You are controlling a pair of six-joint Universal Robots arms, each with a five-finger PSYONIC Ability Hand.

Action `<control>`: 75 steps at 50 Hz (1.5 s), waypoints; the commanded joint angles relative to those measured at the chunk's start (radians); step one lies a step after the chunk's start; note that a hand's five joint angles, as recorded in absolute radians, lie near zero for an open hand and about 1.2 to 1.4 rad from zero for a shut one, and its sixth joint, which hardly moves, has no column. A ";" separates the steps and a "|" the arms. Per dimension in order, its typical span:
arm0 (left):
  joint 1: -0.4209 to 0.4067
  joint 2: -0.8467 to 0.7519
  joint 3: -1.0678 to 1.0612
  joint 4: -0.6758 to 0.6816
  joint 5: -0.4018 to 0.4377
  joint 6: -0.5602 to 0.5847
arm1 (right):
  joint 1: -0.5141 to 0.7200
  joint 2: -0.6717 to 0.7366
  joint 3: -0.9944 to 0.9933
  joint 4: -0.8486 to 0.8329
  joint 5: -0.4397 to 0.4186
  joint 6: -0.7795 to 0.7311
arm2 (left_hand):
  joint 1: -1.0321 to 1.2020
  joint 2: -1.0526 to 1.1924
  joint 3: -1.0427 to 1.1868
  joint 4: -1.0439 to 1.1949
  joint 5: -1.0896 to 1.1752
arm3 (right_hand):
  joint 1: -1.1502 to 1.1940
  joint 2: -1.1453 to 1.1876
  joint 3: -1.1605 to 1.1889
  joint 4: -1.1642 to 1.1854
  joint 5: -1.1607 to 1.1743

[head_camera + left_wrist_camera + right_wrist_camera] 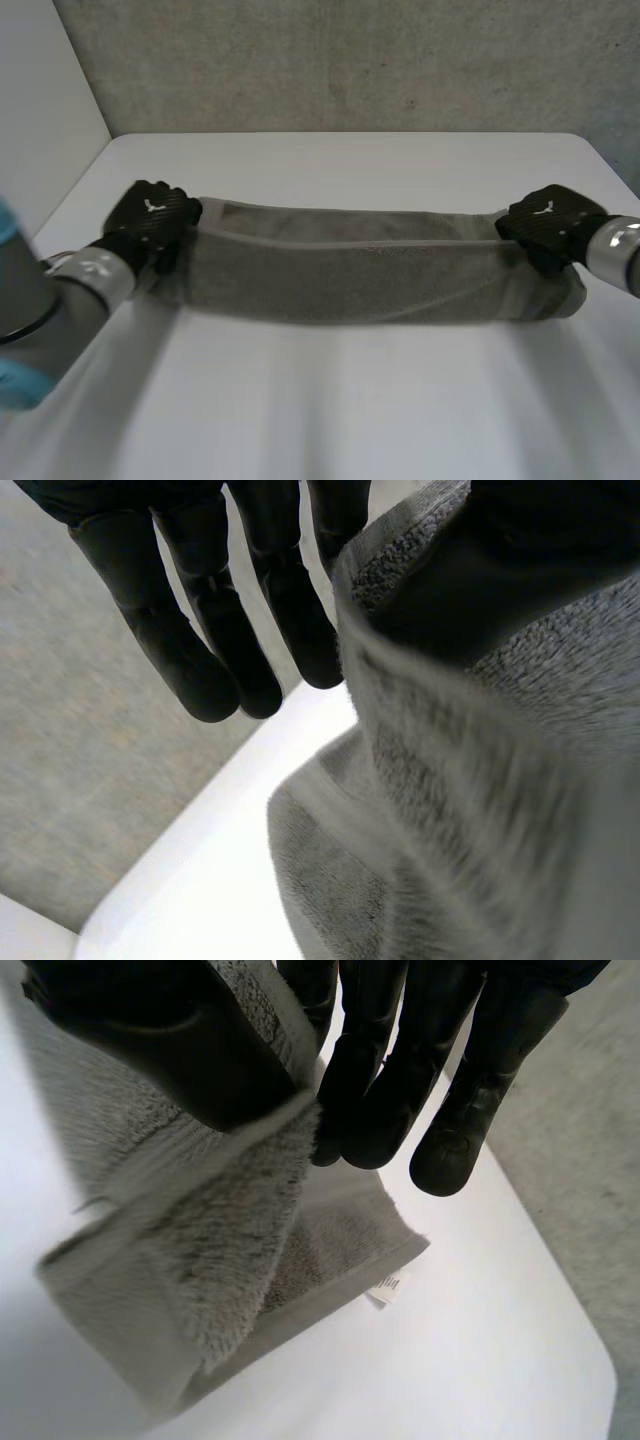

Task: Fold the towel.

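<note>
Grey terry towel [350,270], stretched side to side across the middle of the white table [330,420] and doubled lengthwise into a long narrow band. Near long edge drawn taut and raised a little between the two hands, cloth below it sagging down and resting on the tabletop. Left hand [150,218] at the near corner of the towel's left end, right hand [548,225] at the near corner of its right end, well apart, the whole length of cloth between them. From the left wrist: left fingers [215,650] straight and hanging side by side, left thumb [530,550] pressed on the other face of the cloth, towel edge nipped between thumb and the nearest finger, remaining fingers slightly clear of the fabric. A pinch, then, not a wrap. From the right wrist: much the same hold, right thumb [170,1050] flat on one face of the raised edge, right fingers [390,1090] nearly straight and closing on the other face, cloth clamped between. Below that hand, a folded layer lying flat on the table, with a small white label [388,1287] poking out at its corner. Behind the table, a rough grey wall [350,60].
</note>
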 commanded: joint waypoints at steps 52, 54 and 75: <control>-0.071 -0.406 0.503 0.150 0.044 0.087 | 0.138 0.141 -0.003 -0.493 0.192 -0.031 | -1.299 -1.343 -1.373 -1.347 -1.521 | -1.171 -1.158 -1.170 -1.173 -1.200; -0.063 -0.383 0.468 0.136 0.069 0.083 | 0.137 0.098 0.061 -0.495 0.163 -0.030 | -1.299 -1.343 -1.373 -1.347 -1.521 | -1.171 -1.158 -1.170 -1.173 -1.200; 0.034 -0.383 0.380 0.099 0.072 0.127 | 0.118 0.024 0.178 -0.481 0.155 -0.027 | -1.299 -1.343 -1.373 -1.347 -1.521 | -1.171 -1.158 -1.170 -1.173 -1.200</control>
